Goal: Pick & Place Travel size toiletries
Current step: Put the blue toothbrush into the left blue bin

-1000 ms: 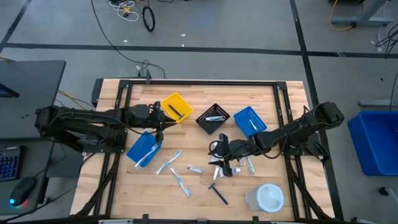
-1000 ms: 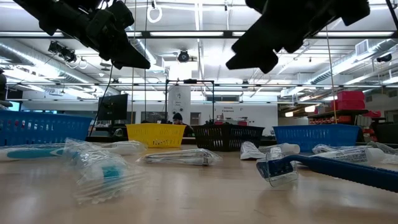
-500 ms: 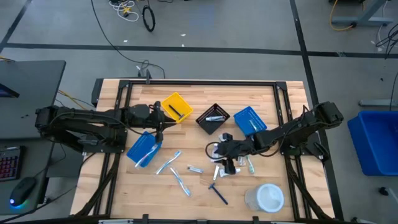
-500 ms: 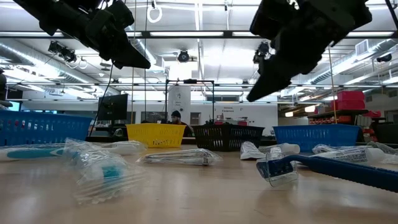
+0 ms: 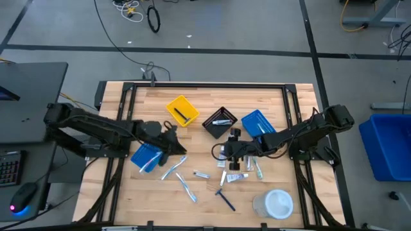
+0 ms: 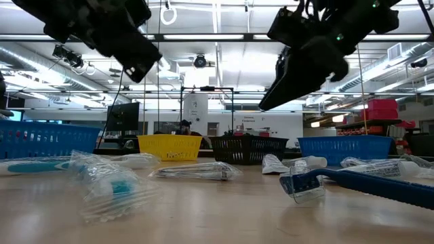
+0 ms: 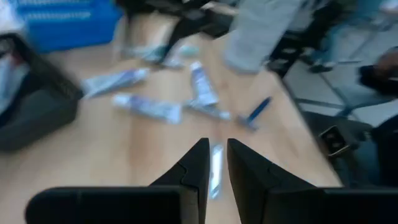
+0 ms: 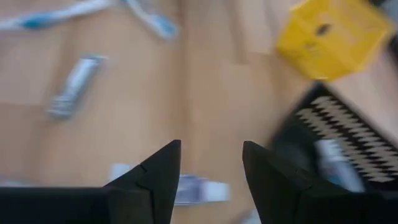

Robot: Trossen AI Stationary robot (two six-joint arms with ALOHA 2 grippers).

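The travel size toiletries (image 5: 225, 174) lie scattered on the wooden table (image 5: 205, 96) in front of the yellow bin (image 5: 182, 110), black bin (image 5: 220, 122) and blue bin (image 5: 258, 124); a dark blue razor (image 5: 225, 199) lies nearest the round white tub (image 5: 278, 203). The right gripper (image 5: 226, 153) hovers over the tubes, fingers parted, holding nothing. The left gripper (image 5: 180, 149) hangs beside another blue bin (image 5: 146, 154), fingers nearly together, empty.

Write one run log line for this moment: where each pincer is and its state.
left pincer: above table near blue bin, nearly shut, empty | right pincer: open, empty, over loose tubes by black bin
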